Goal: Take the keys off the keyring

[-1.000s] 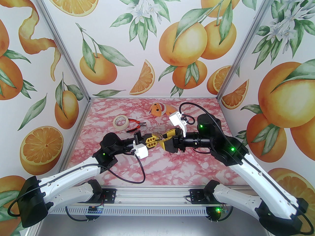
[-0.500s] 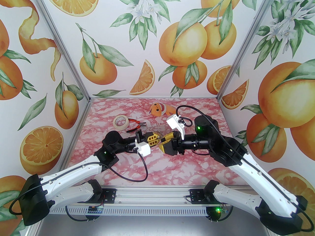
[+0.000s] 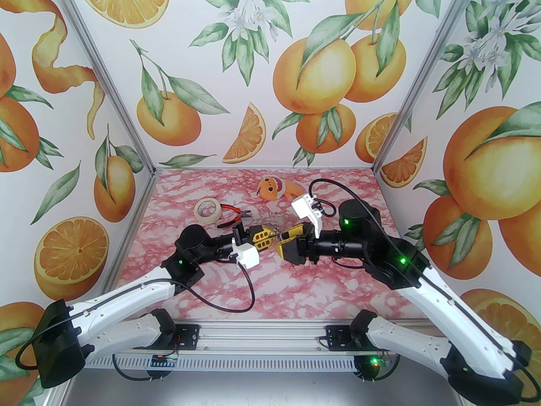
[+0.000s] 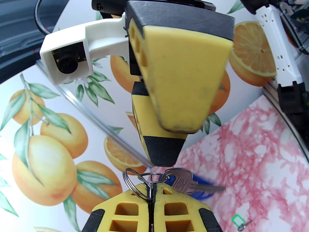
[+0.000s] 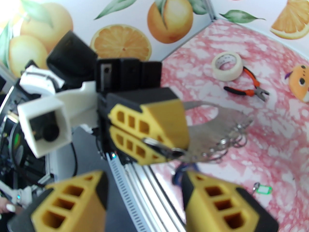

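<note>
Table (image 3: 329, 288): walled at left, rear and right; open from above and from the near edge; centre: left gripper (image 3: 269, 238) and right gripper (image 3: 281, 242) meet tip to tip; the narrow gap between them is taken by the keyring (image 5: 217, 129), pinched in the left jaws, and a hanging key (image 4: 193, 185); right fingers (image 5: 222, 202) stand apart, with a passage between them; rear left: tape roll (image 3: 207, 211), pliers (image 3: 232, 217) just beside it, both close behind the left gripper; rear centre: plush toy (image 3: 277, 187), near the right wrist camera mount (image 3: 306, 212); below the grippers: green tag (image 5: 263, 190) on the surface; near centre: cable (image 3: 252, 290) loops over the table; near right stretch bare.
</note>
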Controlling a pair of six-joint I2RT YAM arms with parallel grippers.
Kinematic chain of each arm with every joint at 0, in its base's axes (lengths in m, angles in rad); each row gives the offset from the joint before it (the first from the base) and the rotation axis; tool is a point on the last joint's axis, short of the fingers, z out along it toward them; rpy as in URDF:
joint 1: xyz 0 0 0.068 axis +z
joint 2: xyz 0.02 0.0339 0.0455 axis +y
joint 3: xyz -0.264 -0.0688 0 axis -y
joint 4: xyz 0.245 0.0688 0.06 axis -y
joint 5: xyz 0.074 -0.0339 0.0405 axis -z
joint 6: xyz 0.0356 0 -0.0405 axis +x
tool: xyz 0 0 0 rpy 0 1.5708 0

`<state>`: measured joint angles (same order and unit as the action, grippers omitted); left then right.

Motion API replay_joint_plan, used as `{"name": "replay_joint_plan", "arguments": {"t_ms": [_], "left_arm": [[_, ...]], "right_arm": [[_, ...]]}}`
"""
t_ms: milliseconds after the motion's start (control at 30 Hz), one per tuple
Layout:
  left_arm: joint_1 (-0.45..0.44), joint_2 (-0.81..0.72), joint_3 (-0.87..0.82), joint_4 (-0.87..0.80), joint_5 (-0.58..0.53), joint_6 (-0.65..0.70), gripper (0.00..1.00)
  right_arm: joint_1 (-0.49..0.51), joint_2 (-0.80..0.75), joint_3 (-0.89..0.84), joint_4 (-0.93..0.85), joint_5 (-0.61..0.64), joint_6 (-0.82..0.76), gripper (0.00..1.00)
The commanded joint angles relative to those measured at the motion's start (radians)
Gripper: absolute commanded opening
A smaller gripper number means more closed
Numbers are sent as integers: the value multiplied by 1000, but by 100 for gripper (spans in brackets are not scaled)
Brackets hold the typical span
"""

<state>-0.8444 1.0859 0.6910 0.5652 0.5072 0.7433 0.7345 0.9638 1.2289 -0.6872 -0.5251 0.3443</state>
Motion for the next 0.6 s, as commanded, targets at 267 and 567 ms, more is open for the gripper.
{"name": "replay_joint_plan", "arguments": {"t_ms": [267,567], "left_arm": [[-1,17,69,27,9,78,7],[-2,38,91,16,-43,131,7]], "right_arm": [[-2,31,-44,179,-76,128,55],[-7,-24,-72,231,-116,203,44]]}}
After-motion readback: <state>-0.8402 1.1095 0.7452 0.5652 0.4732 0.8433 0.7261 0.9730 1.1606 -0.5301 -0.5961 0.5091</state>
